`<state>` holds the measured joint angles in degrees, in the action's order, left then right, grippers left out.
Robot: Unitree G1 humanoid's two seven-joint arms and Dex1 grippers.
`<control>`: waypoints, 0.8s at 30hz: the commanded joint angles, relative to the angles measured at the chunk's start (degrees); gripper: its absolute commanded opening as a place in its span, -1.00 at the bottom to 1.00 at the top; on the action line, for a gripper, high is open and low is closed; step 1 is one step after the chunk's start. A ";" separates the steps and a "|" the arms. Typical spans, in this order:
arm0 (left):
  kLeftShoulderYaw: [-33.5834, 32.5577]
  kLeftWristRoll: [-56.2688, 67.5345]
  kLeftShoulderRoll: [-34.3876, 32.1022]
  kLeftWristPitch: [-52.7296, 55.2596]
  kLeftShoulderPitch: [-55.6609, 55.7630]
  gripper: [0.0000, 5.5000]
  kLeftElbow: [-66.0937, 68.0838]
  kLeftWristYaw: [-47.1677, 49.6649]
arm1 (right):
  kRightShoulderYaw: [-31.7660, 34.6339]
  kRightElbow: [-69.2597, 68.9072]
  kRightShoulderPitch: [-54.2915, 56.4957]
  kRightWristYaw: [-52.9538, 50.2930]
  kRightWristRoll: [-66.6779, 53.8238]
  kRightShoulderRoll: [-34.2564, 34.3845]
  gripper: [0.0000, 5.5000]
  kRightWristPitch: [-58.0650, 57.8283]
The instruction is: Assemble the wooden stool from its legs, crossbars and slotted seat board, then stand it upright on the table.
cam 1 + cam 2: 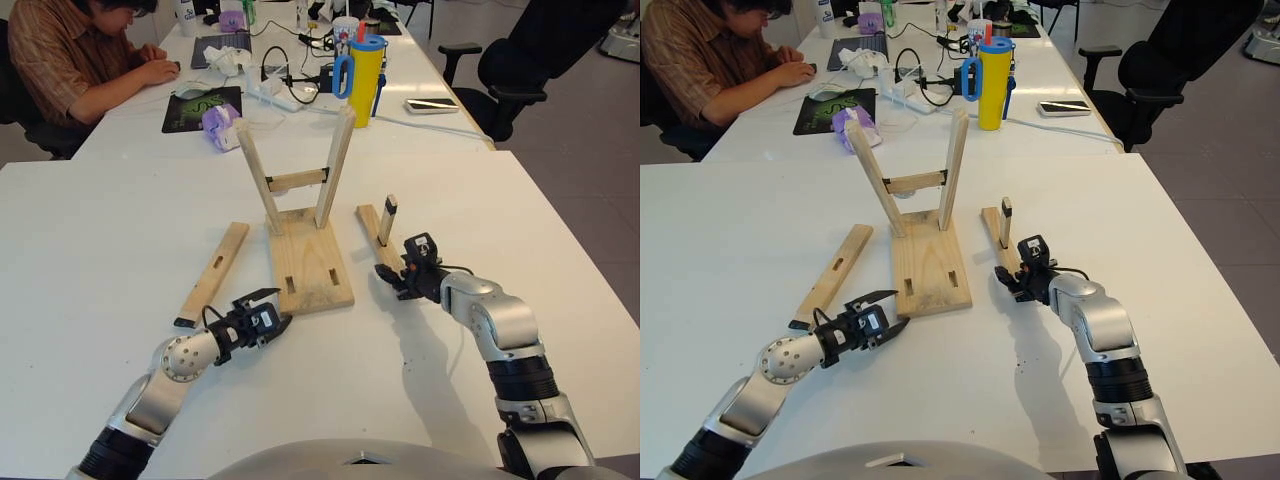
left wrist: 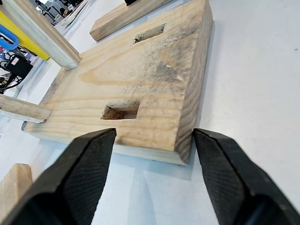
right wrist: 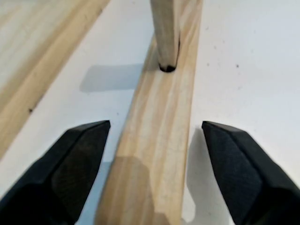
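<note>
The slotted seat board (image 1: 312,268) lies flat mid-table, with two legs (image 1: 337,168) standing in its far slots and a crossbar (image 1: 297,180) joining them. A loose leg (image 1: 213,272) lies flat to its left. On its right lies another leg (image 1: 372,232) with a short crossbar (image 1: 388,219) standing in its slot. My left gripper (image 1: 268,320) is open at the board's near left corner (image 2: 185,136), one finger on each side. My right gripper (image 1: 393,281) is open, straddling the near end of the right leg (image 3: 154,140) without gripping it.
A second table behind holds a yellow bottle (image 1: 365,66), cables, a phone (image 1: 431,105) and a mouse pad (image 1: 200,108); a person sits there. An office chair (image 1: 505,85) stands at the back right. The white table (image 1: 100,250) has free room on the left and near side.
</note>
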<state>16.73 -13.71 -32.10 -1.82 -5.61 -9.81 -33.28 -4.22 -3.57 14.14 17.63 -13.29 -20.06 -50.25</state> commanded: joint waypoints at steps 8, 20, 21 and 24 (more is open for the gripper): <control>-8.87 20.42 5.36 4.10 6.74 0.11 -5.42 -3.60 | 2.42 2.04 0.33 -2.65 0.25 4.80 -0.17 0.03; -21.79 49.68 9.40 24.40 18.29 0.39 -5.14 -4.48 | 21.76 -1.18 11.77 -2.41 -15.98 12.68 -0.26 18.45; -22.66 52.78 9.37 26.54 19.03 0.46 -5.21 -5.09 | 22.50 -1.95 13.01 -1.11 -18.83 12.29 -0.26 17.28; -25.24 61.58 9.38 32.60 21.41 0.66 -5.38 -5.73 | 24.16 -3.62 15.88 2.04 -27.12 10.18 -0.26 12.25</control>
<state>-6.43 42.13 -22.66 26.41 13.37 -14.91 -38.51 18.62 -5.22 27.39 17.12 -34.86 -8.01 -34.39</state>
